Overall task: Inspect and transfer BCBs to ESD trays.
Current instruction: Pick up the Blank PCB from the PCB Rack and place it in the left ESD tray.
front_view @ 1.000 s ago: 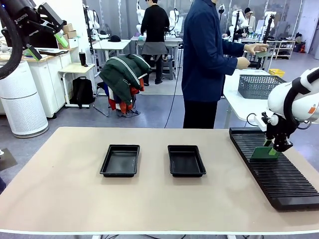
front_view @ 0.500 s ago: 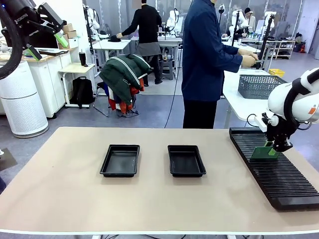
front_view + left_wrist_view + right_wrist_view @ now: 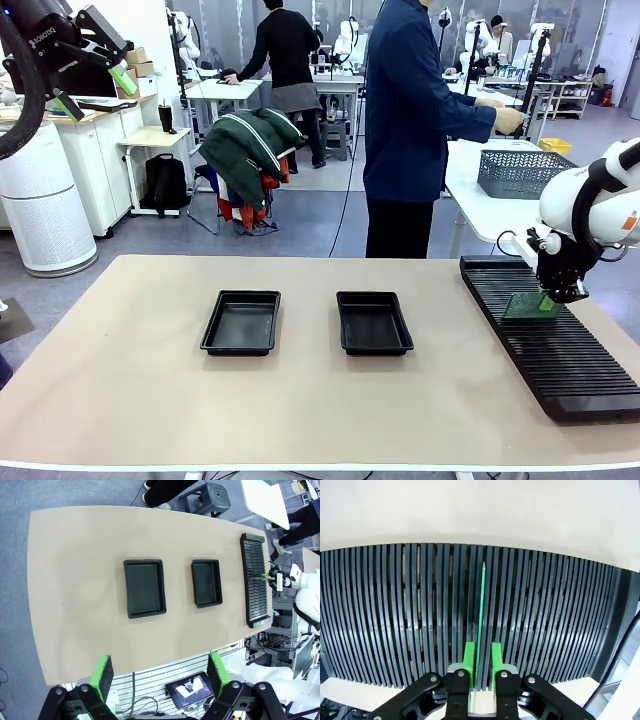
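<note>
- Our right wrist view shows the right hand [image 3: 482,649] with its pads closely flanking the BCB [image 3: 481,600], which stands on edge in a rack [image 3: 395,605] slot. We cannot tell whether it pinches.
- Our left hand [image 3: 160,661] hangs spread, high above the bench [image 3: 75,580].
- From the front, the ESD trays [image 3: 238,351] lie empty, well left of the rack.

You had the right tool [image 3: 553,293] at the right of the frame, down over the top edge of a green BCB [image 3: 528,307] standing in the black slotted rack [image 3: 560,370]. The left ESD tray [image 3: 241,322] and the right ESD tray [image 3: 374,322] lay side by side mid-counter [image 3: 120,400]. Your left tool [image 3: 97,92] hung spread wide at the upper left.
</note>
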`<state>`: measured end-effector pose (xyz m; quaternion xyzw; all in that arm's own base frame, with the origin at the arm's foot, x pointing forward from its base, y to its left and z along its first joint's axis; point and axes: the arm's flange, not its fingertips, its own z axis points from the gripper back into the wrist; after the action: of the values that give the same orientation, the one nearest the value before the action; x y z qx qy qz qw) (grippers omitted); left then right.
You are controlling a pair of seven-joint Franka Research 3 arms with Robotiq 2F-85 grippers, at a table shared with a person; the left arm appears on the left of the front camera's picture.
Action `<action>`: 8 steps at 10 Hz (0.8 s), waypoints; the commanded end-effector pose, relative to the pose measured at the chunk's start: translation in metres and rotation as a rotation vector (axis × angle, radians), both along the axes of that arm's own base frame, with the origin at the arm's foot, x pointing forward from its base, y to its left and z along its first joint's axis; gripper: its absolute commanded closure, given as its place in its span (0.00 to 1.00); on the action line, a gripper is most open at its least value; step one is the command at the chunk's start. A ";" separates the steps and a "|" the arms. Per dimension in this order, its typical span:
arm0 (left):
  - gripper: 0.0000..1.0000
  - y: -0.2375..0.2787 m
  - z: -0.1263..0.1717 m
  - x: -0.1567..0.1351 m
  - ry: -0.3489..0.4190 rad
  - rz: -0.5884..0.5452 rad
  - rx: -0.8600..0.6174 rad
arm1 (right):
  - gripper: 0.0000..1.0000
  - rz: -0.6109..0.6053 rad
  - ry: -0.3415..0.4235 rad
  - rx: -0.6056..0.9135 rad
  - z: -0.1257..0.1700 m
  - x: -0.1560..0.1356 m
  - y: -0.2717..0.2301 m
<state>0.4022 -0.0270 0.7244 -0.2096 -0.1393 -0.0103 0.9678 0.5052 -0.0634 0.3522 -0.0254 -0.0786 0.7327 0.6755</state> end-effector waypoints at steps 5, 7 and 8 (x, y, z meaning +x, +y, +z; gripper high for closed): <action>0.00 0.001 -0.001 -0.001 -0.006 0.004 0.000 | 0.85 -0.031 0.046 -0.030 0.004 -0.004 0.006; 0.00 0.001 -0.001 -0.001 -0.006 0.004 0.000 | 0.85 -0.031 0.050 -0.034 0.005 -0.004 0.006; 0.00 0.001 -0.001 -0.001 -0.006 0.004 0.000 | 0.85 -0.035 0.050 -0.033 0.005 -0.004 0.006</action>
<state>0.4022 -0.0270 0.7244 -0.2096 -0.1393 -0.0103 0.9678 0.5031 -0.0606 0.3518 -0.0204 -0.0616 0.7264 0.6842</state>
